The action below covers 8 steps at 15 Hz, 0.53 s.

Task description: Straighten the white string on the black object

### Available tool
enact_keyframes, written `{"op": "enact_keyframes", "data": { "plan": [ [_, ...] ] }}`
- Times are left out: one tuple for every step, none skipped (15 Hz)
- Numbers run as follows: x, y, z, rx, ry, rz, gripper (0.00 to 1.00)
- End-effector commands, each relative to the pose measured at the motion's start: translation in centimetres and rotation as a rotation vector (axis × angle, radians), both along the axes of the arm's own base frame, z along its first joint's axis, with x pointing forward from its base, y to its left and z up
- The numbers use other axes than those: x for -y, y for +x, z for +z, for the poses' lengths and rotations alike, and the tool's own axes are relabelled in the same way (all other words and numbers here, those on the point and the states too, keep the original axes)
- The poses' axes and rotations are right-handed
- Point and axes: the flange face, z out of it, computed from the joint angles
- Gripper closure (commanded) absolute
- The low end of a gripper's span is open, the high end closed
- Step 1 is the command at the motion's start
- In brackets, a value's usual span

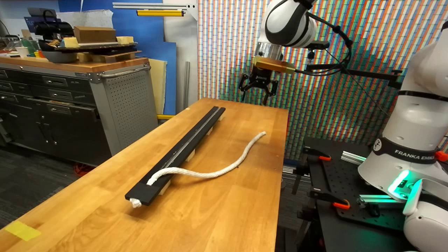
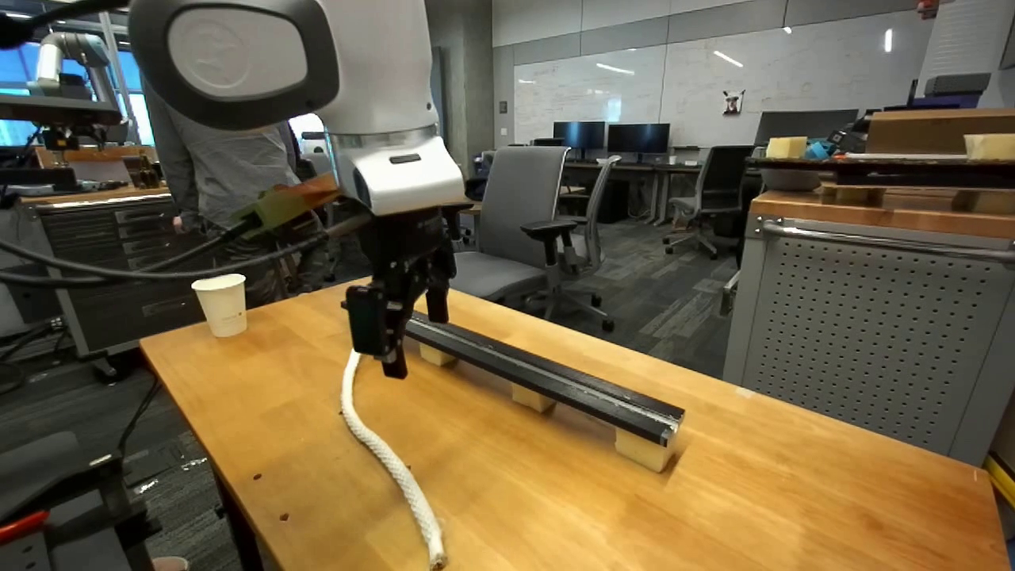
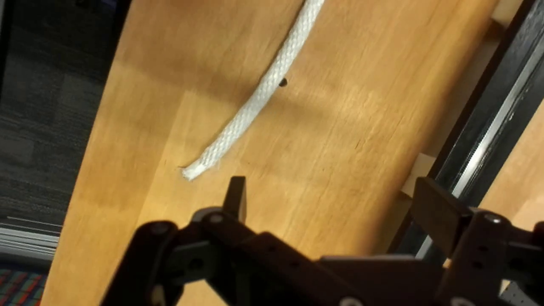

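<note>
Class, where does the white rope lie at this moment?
In an exterior view, the white rope has its nearer end on the black bar and curves rightward across the table.

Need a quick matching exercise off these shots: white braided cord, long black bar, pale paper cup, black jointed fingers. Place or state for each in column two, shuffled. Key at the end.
Column one
1. Thin white braided cord
2. Long narrow black bar
3. Pale paper cup
4. Black jointed fingers

Column two
A. Open, gripping nothing
B. Upright near the edge of the wooden tabletop
C. Bending, with only one end lying on item 2
D. Propped on small pale blocks

Pairs: 1-C, 2-D, 3-B, 4-A
</note>
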Motion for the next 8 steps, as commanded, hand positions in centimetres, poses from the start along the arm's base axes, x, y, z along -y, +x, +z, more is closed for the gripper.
{"op": "enact_keyframes", "data": {
  "plan": [
    [2.2,1.6,-1.9,0.015,0.014,-0.131,0.00],
    [2.7,1.6,-2.5,0.010,0.015,-0.156,0.00],
    [3.2,1.4,-3.1,0.004,0.010,-0.179,0.00],
    [3.6,1.3,-3.6,0.001,0.003,-0.196,0.00],
    [4.0,1.2,-4.1,-0.005,-0.002,-0.211,0.00],
    [4.3,1.2,-4.6,-0.010,-0.004,-0.225,0.00],
    [4.5,1.2,-5.2,-0.019,0.000,-0.235,0.00],
    [4.7,1.2,-5.7,-0.028,0.003,-0.246,0.00]
  ]
}}
